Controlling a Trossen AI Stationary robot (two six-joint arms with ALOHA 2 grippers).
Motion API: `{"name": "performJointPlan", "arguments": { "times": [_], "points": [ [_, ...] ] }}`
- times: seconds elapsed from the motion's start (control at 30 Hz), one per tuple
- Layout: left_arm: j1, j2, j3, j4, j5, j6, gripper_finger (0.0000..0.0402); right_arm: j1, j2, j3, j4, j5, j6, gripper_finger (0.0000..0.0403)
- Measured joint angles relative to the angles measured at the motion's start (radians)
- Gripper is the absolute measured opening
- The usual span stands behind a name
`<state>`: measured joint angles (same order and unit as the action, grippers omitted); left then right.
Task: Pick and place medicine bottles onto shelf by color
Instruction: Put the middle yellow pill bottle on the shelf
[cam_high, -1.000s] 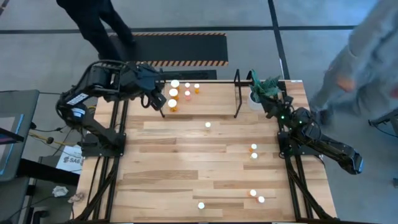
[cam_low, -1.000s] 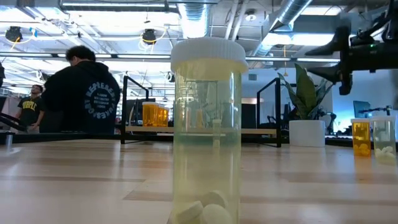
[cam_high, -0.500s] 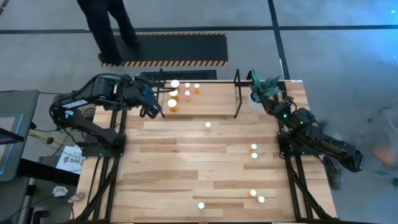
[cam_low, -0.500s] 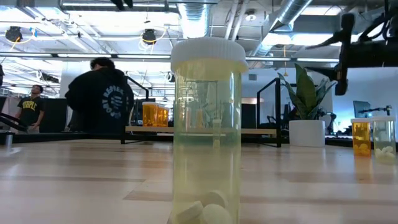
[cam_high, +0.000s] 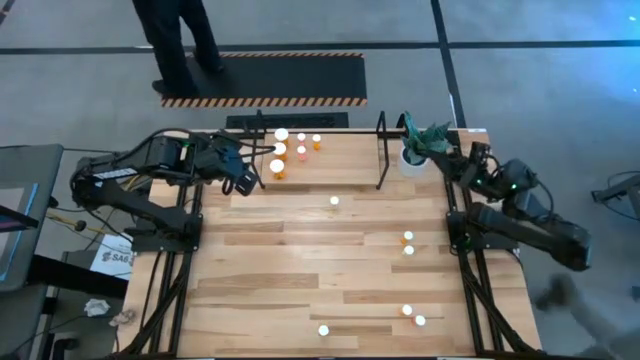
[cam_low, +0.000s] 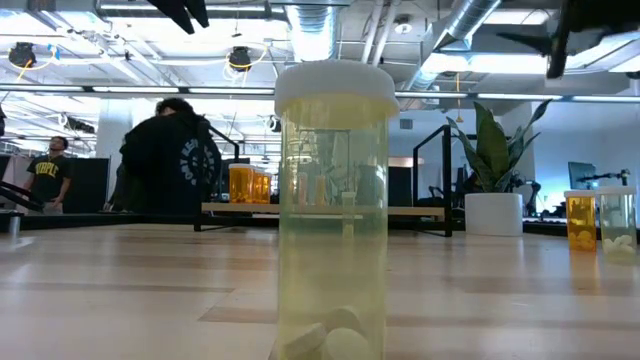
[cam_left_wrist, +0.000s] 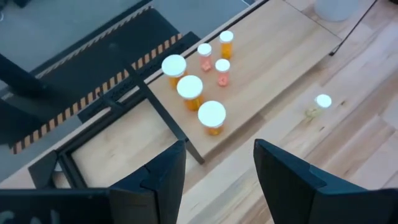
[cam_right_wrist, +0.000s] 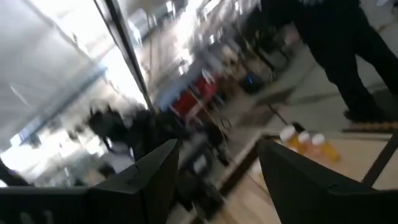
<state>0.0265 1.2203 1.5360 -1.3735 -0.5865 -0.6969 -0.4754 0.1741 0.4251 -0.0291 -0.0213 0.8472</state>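
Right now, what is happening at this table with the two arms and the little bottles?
Two robot arms are sorting medicine bottles onto the shelf at the table's far edge. Six bottles with white caps already stand grouped at the shelf's left end. The left gripper is open and empty, just beside that group. The right gripper is open too, raised near the potted plant, holding nothing. Six more bottles, such as a pair toward the right side, wait on the table.

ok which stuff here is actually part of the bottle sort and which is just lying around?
Job:
- medicine bottles on the shelf
- loose bottles on the table
- shelf

Not the job:
- potted plant
- striped floor mat
- person walking past
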Motion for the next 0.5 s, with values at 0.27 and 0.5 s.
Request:
{"name": "performJointPlan", "arguments": {
  "times": [0.27, 0.5],
  "points": [
    [0.000, 0.000, -0.001, 0.000, 0.003, 0.033, 0.0178, 0.157, 0.392, 0.278, -0.209, -0.012, -0.154, 0.0249],
    [0.000, 0.000, -0.001, -0.007, 0.002, 0.128, 0.0178, 0.258, 0.690, 0.541, -0.402, -0.002, -0.197, 0.0249]
  ]
}}
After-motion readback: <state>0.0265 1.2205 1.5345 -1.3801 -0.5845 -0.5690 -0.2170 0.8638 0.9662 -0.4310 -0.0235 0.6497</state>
